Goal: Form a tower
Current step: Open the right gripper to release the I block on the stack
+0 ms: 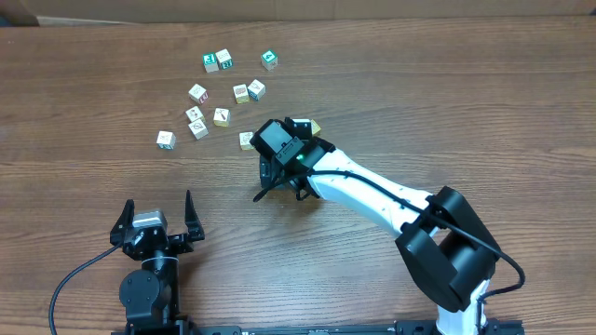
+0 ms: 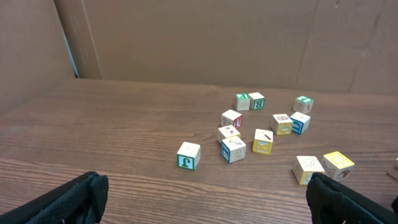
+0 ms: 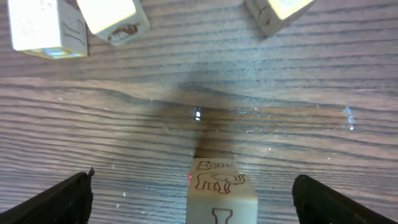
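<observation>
The tower shows only in the right wrist view, as a pale cube [image 3: 221, 186] with a brown elephant outline on its side and another mark on top. Part of another cube shows under that cube. My right gripper [image 3: 193, 185] is open, its fingers wide on either side of the cube and clear of it. From overhead the right gripper [image 1: 284, 181] covers the tower at the table's middle. My left gripper [image 1: 158, 207] rests open and empty near the front edge, and in the left wrist view the left gripper [image 2: 205, 193] faces the loose cubes.
Several loose cubes lie scattered at the back left, among them green-faced ones [image 1: 217, 61] and a plain one [image 1: 166, 140]. One cube [image 1: 247, 140] and a yellow cube [image 1: 312, 126] lie close to the right gripper. Nearby cubes [image 3: 43, 28] show beyond the tower.
</observation>
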